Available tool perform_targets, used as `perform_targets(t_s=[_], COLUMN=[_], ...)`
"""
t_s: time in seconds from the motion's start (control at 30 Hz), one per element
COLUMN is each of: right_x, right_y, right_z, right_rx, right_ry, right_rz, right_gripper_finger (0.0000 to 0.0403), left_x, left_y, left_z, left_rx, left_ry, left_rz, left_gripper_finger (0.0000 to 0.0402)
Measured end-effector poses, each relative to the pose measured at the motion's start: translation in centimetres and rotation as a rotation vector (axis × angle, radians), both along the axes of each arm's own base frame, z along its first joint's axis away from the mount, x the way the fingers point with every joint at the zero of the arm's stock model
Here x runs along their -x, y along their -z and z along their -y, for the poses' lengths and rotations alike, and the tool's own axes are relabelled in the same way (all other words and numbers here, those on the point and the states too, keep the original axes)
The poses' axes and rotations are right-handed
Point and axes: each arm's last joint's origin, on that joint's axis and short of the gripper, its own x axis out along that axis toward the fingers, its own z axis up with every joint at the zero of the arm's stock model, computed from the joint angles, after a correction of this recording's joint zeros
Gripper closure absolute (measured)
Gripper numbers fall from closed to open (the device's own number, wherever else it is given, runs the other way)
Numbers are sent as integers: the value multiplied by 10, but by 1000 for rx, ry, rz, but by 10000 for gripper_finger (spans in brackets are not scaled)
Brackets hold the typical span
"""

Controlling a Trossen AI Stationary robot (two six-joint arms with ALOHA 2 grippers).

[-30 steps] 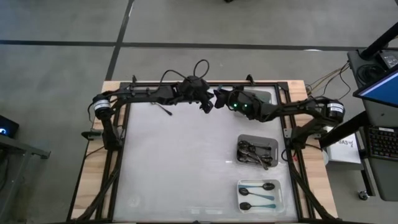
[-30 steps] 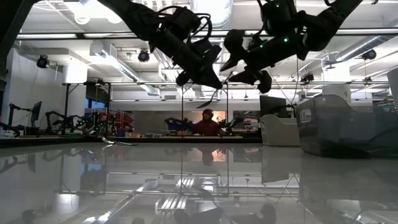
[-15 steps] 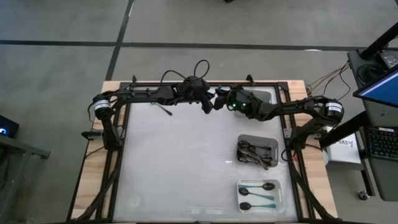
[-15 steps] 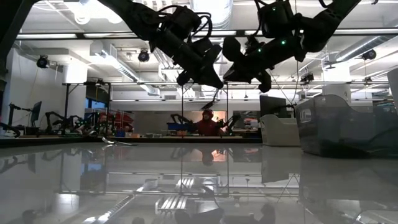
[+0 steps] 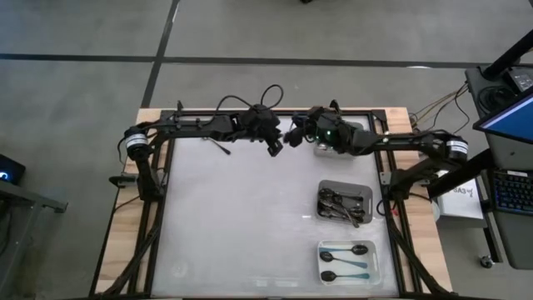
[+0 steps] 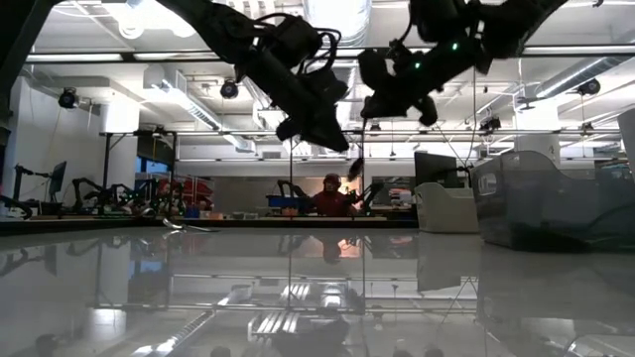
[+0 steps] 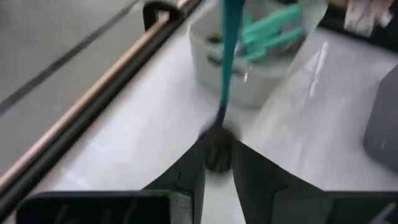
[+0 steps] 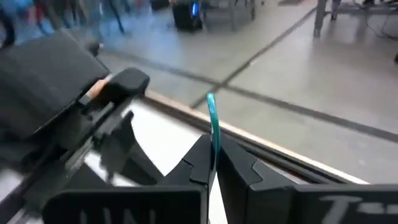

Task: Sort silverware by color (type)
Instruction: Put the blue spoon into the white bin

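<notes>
Spoon (image 8: 213, 127) handle pinched in right gripper (image 8: 214, 163); bowl between left gripper (image 7: 217, 163) fingers.

Counted: three trays (image 5: 346, 190); three teal-handled spoons (image 5: 346, 250) in one; one teal-handled spoon (image 7: 227, 56) between fingers

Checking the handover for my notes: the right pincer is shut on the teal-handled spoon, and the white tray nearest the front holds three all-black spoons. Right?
Not quite. The right pincer is shut on the teal-handled spoon, but the high view shows the white rectangular tray holding three black-bowled spoons with teal handles, not all-black ones.
</notes>
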Motion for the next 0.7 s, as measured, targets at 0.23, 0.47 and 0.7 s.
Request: perform_targets(t_s=[0.23, 0.47, 0.7], right_x=[26, 44, 52], right_y=[-55, -82, -79], right_z=[-18, -67, -137], right_rx=[-218, -586, -804], right_ry=[-229, -390, -508], right_rz=[-335, -531, -665], right_gripper_finger=[394, 394, 394], left_x=[8, 9, 9], left_y=[10, 11, 11], left_z=[3, 3, 3], left_rx=[30, 23, 18], left_ry=[16, 27, 31], left_rz=[-134, -152, -156], left_gripper_finger=[334, 333, 333])
